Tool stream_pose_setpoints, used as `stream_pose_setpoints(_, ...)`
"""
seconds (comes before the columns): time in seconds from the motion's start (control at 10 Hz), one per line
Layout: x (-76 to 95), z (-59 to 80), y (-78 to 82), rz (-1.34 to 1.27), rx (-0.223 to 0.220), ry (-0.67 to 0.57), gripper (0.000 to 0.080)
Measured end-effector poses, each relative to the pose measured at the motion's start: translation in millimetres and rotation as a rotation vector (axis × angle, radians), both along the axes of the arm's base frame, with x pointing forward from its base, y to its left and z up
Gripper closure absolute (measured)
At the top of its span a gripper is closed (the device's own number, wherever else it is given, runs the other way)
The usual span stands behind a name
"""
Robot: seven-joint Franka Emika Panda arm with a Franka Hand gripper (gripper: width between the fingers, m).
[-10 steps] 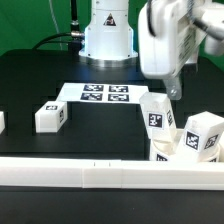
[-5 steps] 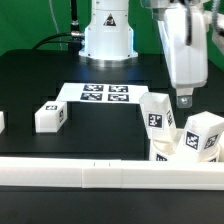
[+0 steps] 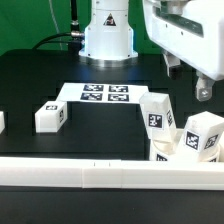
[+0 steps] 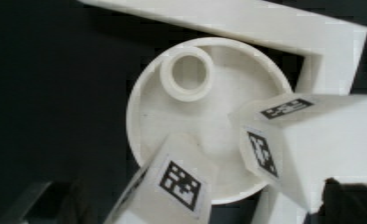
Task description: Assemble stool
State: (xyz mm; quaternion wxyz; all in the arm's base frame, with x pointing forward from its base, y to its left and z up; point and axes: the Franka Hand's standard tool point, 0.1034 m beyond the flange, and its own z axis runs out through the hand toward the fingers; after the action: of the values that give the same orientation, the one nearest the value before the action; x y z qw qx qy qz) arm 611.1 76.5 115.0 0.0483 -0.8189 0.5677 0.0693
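Observation:
The stool's round white seat (image 4: 194, 115) lies in the corner of the rails, with a raised socket (image 4: 189, 72) near its edge. Two tagged white legs (image 4: 183, 185) (image 4: 313, 140) stand on or against it. In the exterior view those legs (image 3: 157, 112) (image 3: 205, 135) stand at the right, behind the front rail. Another leg (image 3: 50, 117) lies at the left, and one more leg (image 3: 2, 122) shows at the left edge. My gripper (image 3: 188, 78) hangs open above the right-hand legs, holding nothing. In the wrist view the gripper (image 4: 194, 205) shows only dark fingertips (image 4: 349, 195) at the picture's edge.
The marker board (image 3: 97, 93) lies flat mid-table in front of the robot base (image 3: 107, 35). A long white rail (image 3: 100, 175) runs along the table's front, and a rail corner (image 4: 251, 25) borders the seat. Black tabletop lies between the left legs and the right group.
The hand has swung toward the exterior view's right, and it has turned so both fingers now show apart. The legs have not moved.

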Motion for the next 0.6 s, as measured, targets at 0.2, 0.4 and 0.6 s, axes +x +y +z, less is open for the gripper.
stream_pose_setpoints(0.2, -2.5, 0.7, 0.8, 0.338, -0.032, -0.06, 0.0151)
stream_pose_setpoints(0.4, -13.0, 0.5, -12.9, 0.416, -0.014, -0.086, 0.0151)
stream_pose_setpoints(0.6, -13.6, -1.1, -13.5, 0.58, -0.012, -0.103, 0.0151)
